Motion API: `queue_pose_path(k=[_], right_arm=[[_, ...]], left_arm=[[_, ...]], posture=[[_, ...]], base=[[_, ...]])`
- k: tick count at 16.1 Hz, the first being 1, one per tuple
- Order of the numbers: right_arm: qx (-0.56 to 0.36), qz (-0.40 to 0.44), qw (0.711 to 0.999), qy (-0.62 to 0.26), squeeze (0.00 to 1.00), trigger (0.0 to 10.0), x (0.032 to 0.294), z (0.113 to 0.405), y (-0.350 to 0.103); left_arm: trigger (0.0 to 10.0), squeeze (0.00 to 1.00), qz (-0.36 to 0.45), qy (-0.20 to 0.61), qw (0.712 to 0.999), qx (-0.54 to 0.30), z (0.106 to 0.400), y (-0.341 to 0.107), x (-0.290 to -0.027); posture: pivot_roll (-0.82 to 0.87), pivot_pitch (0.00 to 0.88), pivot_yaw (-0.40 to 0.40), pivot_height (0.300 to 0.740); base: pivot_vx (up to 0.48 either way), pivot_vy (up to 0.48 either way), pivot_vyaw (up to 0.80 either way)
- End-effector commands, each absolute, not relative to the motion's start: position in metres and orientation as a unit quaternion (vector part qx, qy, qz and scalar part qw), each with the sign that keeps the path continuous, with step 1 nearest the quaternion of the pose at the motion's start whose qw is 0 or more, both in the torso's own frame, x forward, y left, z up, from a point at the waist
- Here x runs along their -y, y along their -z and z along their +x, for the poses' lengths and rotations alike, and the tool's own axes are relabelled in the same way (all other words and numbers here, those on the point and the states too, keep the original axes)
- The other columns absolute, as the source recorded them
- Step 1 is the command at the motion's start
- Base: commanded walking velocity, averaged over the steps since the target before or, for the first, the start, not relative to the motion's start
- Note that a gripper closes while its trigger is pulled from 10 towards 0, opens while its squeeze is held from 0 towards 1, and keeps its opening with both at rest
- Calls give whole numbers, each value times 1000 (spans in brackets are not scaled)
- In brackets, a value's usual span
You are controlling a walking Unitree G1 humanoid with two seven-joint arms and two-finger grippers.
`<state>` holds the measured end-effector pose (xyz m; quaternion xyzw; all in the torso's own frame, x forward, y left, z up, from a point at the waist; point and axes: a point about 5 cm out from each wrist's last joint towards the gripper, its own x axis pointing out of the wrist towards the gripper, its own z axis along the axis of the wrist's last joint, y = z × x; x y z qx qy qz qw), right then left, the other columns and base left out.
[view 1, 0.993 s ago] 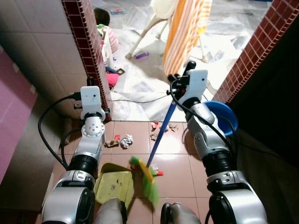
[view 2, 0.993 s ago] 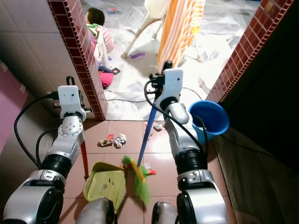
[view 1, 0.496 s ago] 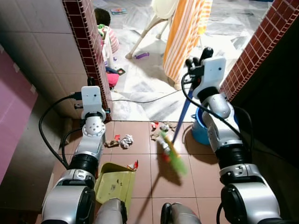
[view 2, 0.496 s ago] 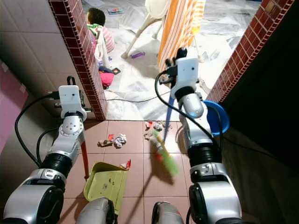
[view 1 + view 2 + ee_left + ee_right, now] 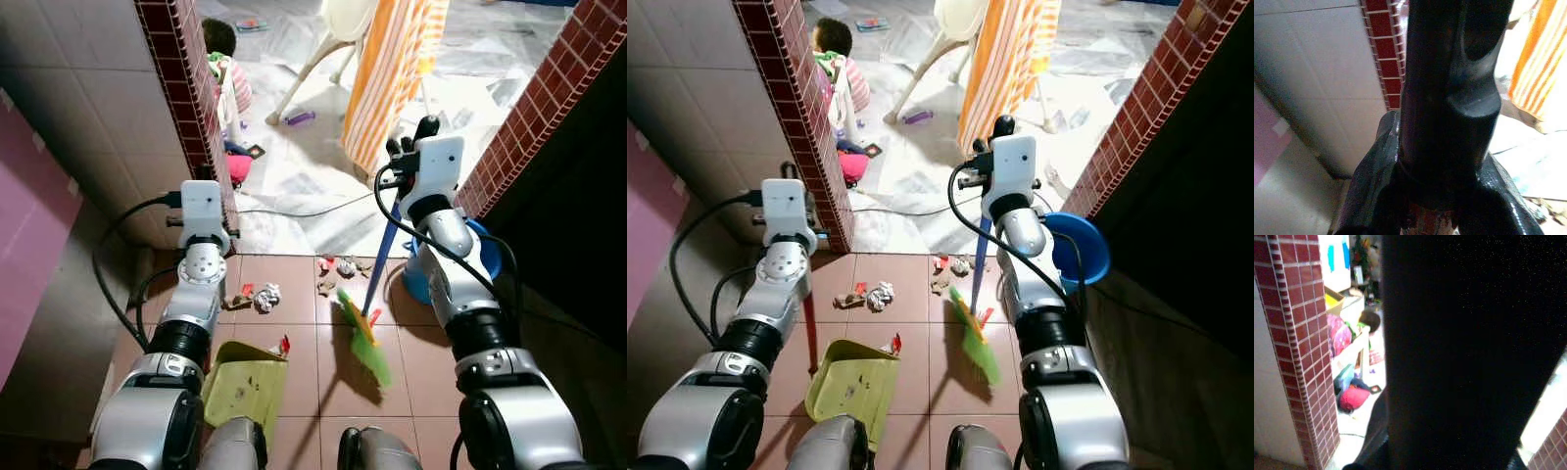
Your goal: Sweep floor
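broom head [image 5: 362, 338] has swung away from the dustpan [image 5: 243, 385], right gripper [image 5: 407, 147] clamped on its handle, left gripper [image 5: 811, 231] (can't tell its grip) steadying the dustpan, so drag low through the scraps [image 5: 257, 295] beyond the dustpan.

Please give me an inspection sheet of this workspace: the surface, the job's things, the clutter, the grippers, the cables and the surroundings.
Surface: brown tiled floor.
Job's things: green broom on a blue stick, bristles beside the scraps; yellow-green dustpan with a red handle, a red scrap at its lip.
Clutter: crumpled paper and small scraps near the doorway.
Grippers: right gripper on the broom stick; left gripper on the dustpan handle.
Cables: black cables on both arms; one cable across the doorway.
Surroundings: brick pillars, blue bucket, white chair, a seated person.
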<state>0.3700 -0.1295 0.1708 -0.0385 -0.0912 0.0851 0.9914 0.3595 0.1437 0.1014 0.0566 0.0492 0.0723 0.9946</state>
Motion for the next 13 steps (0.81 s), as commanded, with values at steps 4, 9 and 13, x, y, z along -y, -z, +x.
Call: queue_pose_path(k=[4, 9, 13], right_arm=[[2, 19, 988, -152, 0, 10000, 91, 363, -140], [4, 88, 969, -229, 0, 10000, 72, 356, -148], [142, 9, 966, -217, 0, 10000, 91, 366, -206]], left_arm=[[10000, 0, 24, -20, 984, -177, 337, -51, -121], [10000, 0, 21, -5, 982, -189, 334, -46, -118], [10000, 0, 12, -42, 987, -152, 338, -59, -119]], posture=[[10, 95, -50, 740], [7, 93, -59, 740], [0, 94, -58, 740]], base=[[0, 0, 0], [0, 0, 0], [0, 0, 0]])
